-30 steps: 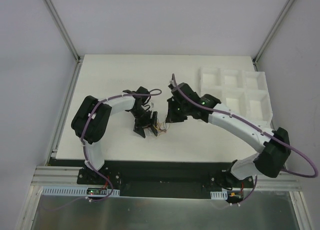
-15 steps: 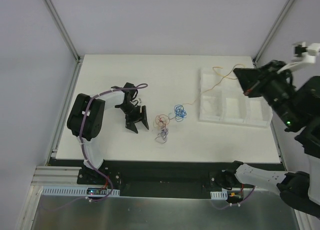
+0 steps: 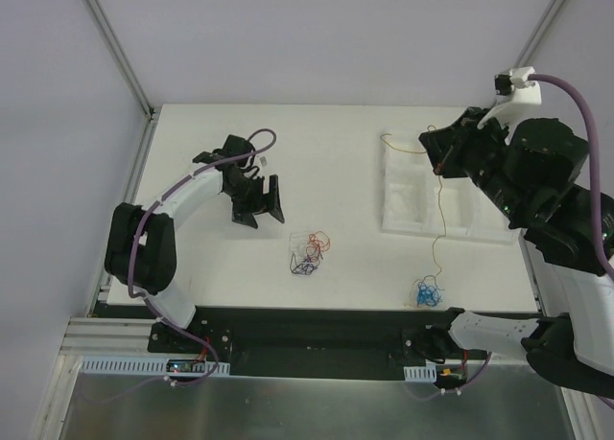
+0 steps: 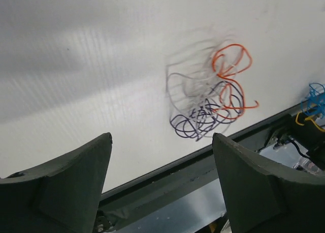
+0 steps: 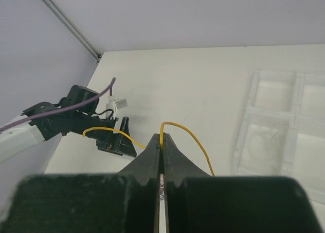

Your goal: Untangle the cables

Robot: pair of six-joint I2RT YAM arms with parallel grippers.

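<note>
At near counter edge, right of centre: blue cable curl at lower end of yellow cable; whether it touches the surface, cannot tell. Farther in, mid-counter: loose tangle of red, dark and pale cables lying flat. Just beyond, to left: left end effector, fingers spread wide, empty, apart from tangle. Far right: white compartment tray. High above tray's left side: right end effector, fingers pressed together, pinching yellow cable near upper end; free tip arcs leftward.
</note>
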